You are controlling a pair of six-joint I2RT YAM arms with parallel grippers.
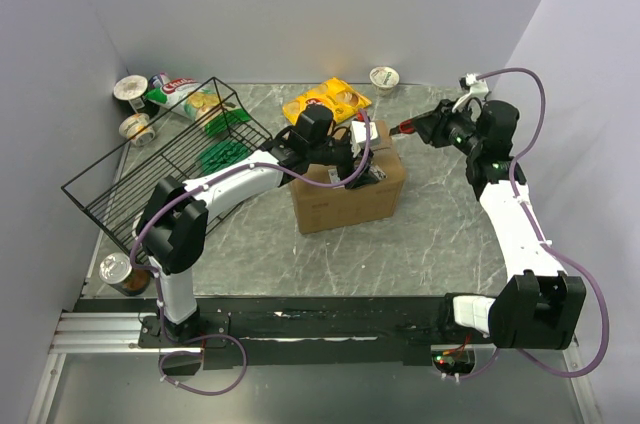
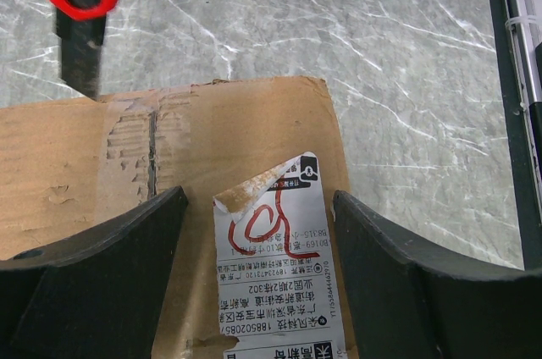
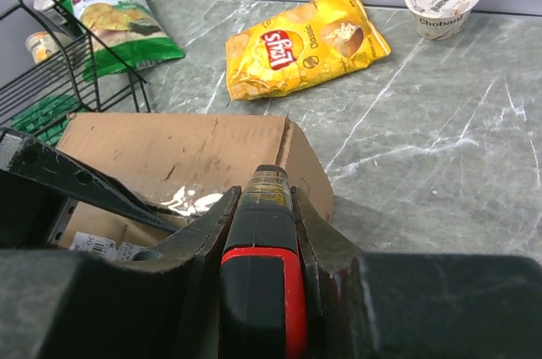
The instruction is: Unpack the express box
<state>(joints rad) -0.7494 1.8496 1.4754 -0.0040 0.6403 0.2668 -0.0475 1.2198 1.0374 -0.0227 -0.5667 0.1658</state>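
The express box [image 1: 345, 196], a brown cardboard carton, sits mid-table with its flaps shut. Its white shipping label [image 2: 275, 266] has a curled, peeling corner. My left gripper [image 1: 360, 159] hovers over the box top. Seen from the left wrist, the left gripper [image 2: 260, 198] is open, its fingers either side of the label, holding nothing. My right gripper [image 1: 415, 128] is just right of the box, shut on a black and red utility knife [image 3: 264, 240]. The knife [image 2: 83, 3] points toward the box's edge [image 3: 292, 151] near the taped seam [image 2: 152, 151].
A black wire basket [image 1: 160, 169] stands tilted at the left. A yellow chip bag [image 1: 325, 101], a yogurt cup [image 1: 384, 77] and a green snack bag [image 1: 180, 94] lie behind the box. A can [image 1: 122, 274] stands at the front left.
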